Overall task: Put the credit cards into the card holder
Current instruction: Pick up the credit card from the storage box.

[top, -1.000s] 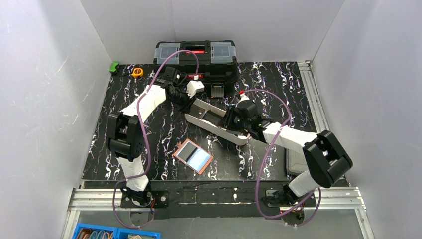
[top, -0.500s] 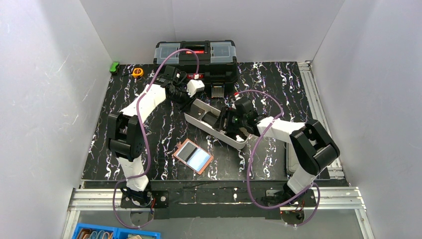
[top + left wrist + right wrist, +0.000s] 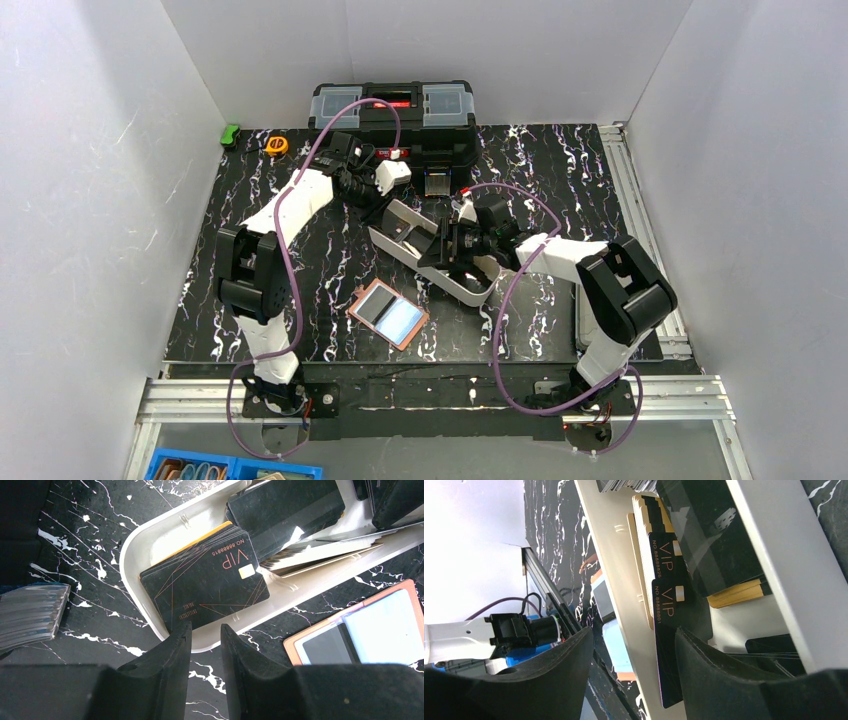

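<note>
From the top camera I saw the card holder [image 3: 388, 313] lying open at 7 o'clock from the white tray [image 3: 383, 240]. On the left wrist, the left gripper [image 3: 205, 630] sat nearly closed at the tray's rim. Whether it was grasping the rim, I couldn't tell. On the right wrist, the right gripper [image 3: 634, 630] stood unclenched, fingers wide either side of black VIP credit cards [image 3: 671, 605] upright in the tray.

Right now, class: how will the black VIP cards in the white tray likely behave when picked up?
The black VIP cards look thin and flat, so probably light and stiff. Their glossy faces may slip. Stacked flush in the white tray, one likely resists pinching.
</note>
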Robot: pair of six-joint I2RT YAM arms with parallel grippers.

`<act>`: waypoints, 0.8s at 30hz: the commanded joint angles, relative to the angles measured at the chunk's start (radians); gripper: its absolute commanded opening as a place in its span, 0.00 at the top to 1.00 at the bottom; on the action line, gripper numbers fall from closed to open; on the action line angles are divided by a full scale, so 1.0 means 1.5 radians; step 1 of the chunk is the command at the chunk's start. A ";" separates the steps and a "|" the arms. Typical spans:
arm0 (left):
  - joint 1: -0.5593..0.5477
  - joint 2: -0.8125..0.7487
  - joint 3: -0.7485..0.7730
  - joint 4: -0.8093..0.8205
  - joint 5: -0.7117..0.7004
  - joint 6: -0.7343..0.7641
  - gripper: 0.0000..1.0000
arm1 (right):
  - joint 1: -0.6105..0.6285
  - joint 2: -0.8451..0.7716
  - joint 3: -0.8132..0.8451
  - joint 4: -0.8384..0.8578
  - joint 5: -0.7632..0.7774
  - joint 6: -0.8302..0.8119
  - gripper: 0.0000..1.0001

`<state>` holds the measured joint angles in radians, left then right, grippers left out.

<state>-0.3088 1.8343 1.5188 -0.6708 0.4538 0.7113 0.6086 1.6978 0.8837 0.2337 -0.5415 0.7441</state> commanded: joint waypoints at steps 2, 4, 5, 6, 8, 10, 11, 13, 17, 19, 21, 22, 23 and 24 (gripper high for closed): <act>0.001 -0.045 -0.007 -0.017 0.010 0.009 0.73 | 0.005 -0.023 -0.003 -0.016 0.000 -0.017 0.43; 0.000 -0.047 -0.009 -0.017 0.009 0.009 0.73 | 0.005 -0.042 -0.008 -0.026 0.025 -0.022 0.55; 0.001 -0.047 -0.009 -0.017 0.009 0.009 0.73 | 0.005 -0.052 -0.012 -0.027 0.035 -0.023 0.60; 0.000 -0.049 -0.010 -0.017 0.008 0.009 0.73 | 0.005 -0.062 -0.015 -0.028 0.044 -0.024 0.65; 0.000 -0.051 -0.012 -0.016 0.007 0.010 0.73 | 0.005 -0.083 -0.024 -0.021 0.057 -0.025 0.72; -0.001 -0.052 -0.014 -0.015 0.005 0.011 0.74 | 0.005 -0.101 -0.035 -0.007 0.068 -0.023 0.78; -0.001 -0.054 -0.016 -0.015 0.004 0.012 0.74 | 0.005 -0.109 -0.040 0.001 0.071 -0.023 0.79; 0.000 -0.054 -0.019 -0.014 0.003 0.011 0.74 | 0.005 -0.120 -0.043 0.009 0.075 -0.023 0.80; -0.001 -0.059 -0.024 -0.013 0.001 0.015 0.74 | 0.005 -0.122 -0.037 0.009 0.078 -0.025 0.89; 0.000 -0.059 -0.025 -0.013 -0.001 0.017 0.74 | 0.004 -0.121 -0.038 0.009 0.080 -0.024 0.93; 0.000 -0.060 -0.025 -0.013 -0.003 0.019 0.74 | 0.004 -0.122 -0.038 0.007 0.081 -0.029 0.98; -0.001 -0.061 -0.026 -0.013 -0.003 0.019 0.74 | 0.004 -0.124 -0.035 -0.002 0.083 -0.039 0.98; 0.000 -0.062 -0.028 -0.013 -0.003 0.021 0.74 | 0.004 -0.127 -0.030 -0.019 0.091 -0.053 0.94; 0.000 -0.063 -0.029 -0.013 -0.003 0.022 0.74 | 0.004 -0.132 -0.022 -0.042 0.101 -0.073 0.82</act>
<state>-0.3096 1.8023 1.4929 -0.6701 0.4461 0.7258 0.6109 1.5356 0.8280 0.2111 -0.4252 0.7120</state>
